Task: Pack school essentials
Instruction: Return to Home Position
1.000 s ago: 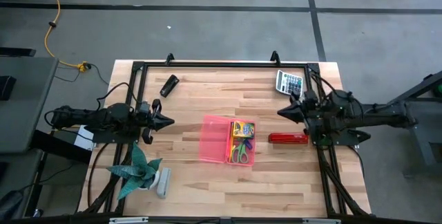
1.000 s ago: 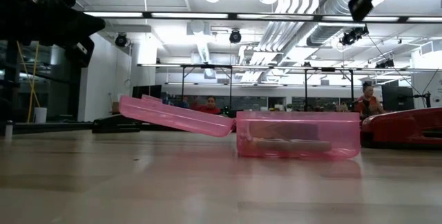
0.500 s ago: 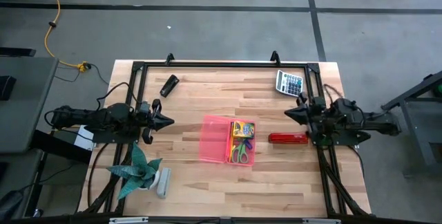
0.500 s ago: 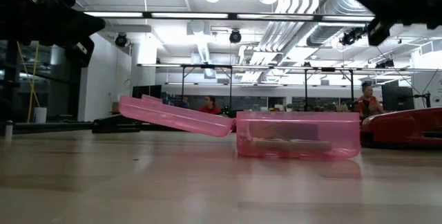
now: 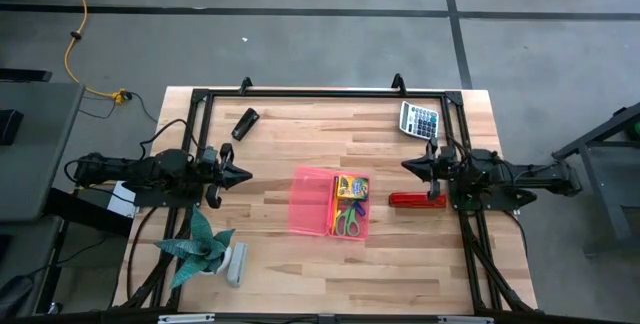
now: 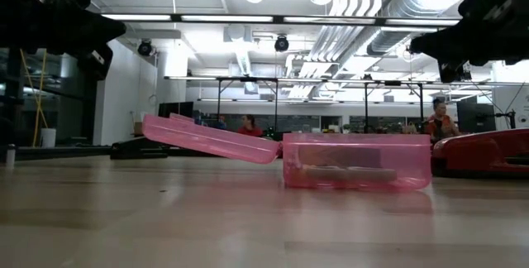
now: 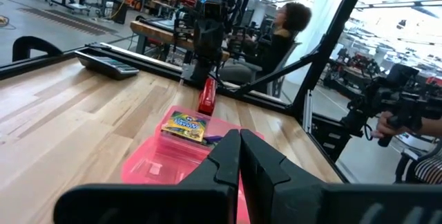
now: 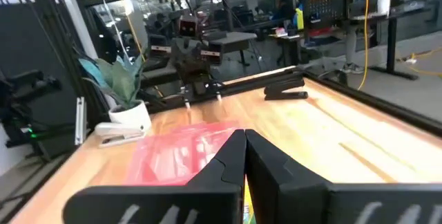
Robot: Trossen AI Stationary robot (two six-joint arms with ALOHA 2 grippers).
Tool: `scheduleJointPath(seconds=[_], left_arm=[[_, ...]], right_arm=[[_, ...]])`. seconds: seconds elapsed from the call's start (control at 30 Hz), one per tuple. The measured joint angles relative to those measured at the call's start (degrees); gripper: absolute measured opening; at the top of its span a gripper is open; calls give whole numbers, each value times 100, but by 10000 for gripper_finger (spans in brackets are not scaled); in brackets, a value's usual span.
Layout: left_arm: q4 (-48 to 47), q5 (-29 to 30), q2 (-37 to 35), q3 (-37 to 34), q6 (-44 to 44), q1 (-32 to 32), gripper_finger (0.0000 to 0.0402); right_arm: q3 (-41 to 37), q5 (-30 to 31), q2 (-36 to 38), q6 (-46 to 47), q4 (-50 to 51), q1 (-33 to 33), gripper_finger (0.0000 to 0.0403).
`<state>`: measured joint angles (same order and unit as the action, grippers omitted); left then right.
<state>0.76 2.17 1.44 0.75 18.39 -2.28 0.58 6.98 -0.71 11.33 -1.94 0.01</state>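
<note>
Pink supply box [image 6: 397,165] open between left gripper [image 5: 243,175] and right gripper [image 5: 407,164], long axis crosswise to them, lid [image 5: 308,202] toward the left one. Both pinched together.

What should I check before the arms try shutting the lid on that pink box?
1. Pink supply box with its lid folded open beside it: ok.
2. Scissors and crayon box inside the box: ok.
3. Nothing pokes above the rim in the low view: ok.
4. Erasers inside: cannot tell.
5. Left tool shut, empty, apart from the box: ok.
6. Right tool shut, empty, apart from the box: ok.
</note>
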Motion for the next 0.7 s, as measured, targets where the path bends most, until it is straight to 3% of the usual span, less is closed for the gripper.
scheduleJointPath(seconds=[0.27, 0.7], left_arm=[[-5, 0, 2, 0, -4, 0, 0], [-5, -2, 1, 0, -7, 0, 0]], right_arm=[[0, 80, -35, -570, -6, 0, 0], [0, 81, -33, -581, -6, 0, 0]])
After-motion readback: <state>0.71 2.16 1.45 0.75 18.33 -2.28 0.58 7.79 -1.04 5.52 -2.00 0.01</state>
